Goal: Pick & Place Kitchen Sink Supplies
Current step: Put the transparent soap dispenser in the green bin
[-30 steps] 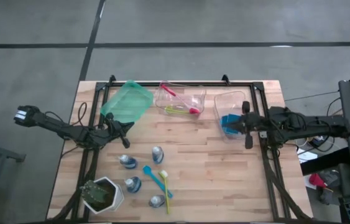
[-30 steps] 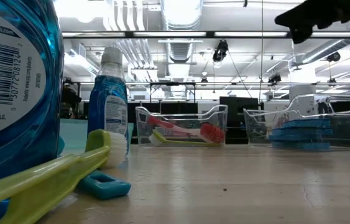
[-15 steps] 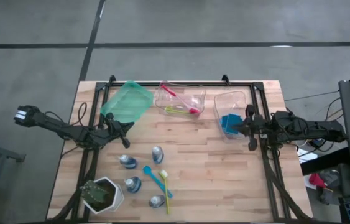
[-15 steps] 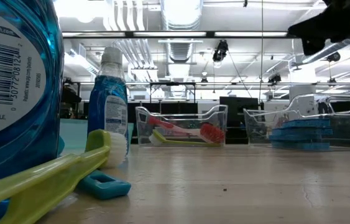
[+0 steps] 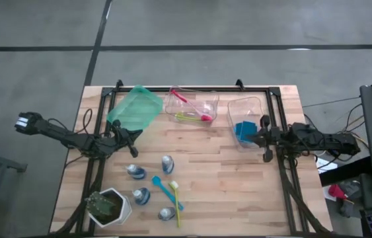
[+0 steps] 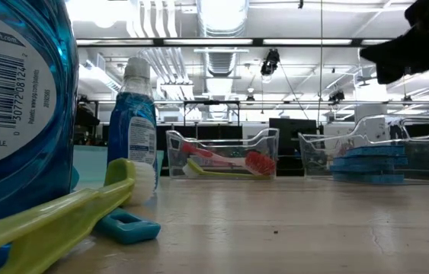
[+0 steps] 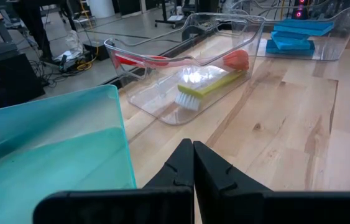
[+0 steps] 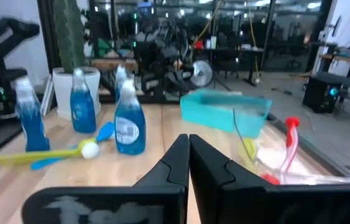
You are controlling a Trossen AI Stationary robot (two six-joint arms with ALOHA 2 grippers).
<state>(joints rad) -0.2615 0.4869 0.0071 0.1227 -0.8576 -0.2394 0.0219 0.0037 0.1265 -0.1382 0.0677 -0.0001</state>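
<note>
Wooden planks form the table (image 5: 225, 178), which stands on a grey floor. Four bottles (image 5: 167, 163) of blue liquid stand in a loose cluster near the white plant pot (image 5: 110, 207), with a teal brush (image 5: 162, 190) and a yellow-green brush (image 5: 174, 198) lying crossed among them. Beyond that cluster from the pot, three bins line the far edge: a green bin (image 5: 135, 108), a clear middle bin (image 5: 191, 107) holding a pink brush (image 5: 178, 96) and another yellow-green one, and a clear end bin (image 5: 246, 120) holding blue sponges (image 5: 243, 131).

Only the low view brings a label close: the nearest bottle (image 6: 12, 114) shows a barcode with digits reading about "30772 08324" and the words "& GAMBLE". From above those labels cannot be read. The left wrist view shows the white bristles (image 7: 188, 98) of the binned brush, which the overhead view does not resolve.

The left gripper (image 5: 131, 135) hovers just beside the green bin, its fingers (image 7: 181, 168) clenched on nothing. The right gripper (image 5: 265, 137) hangs by the end bin's outer side, fingers (image 8: 178, 163) likewise pressed together and empty.
</note>
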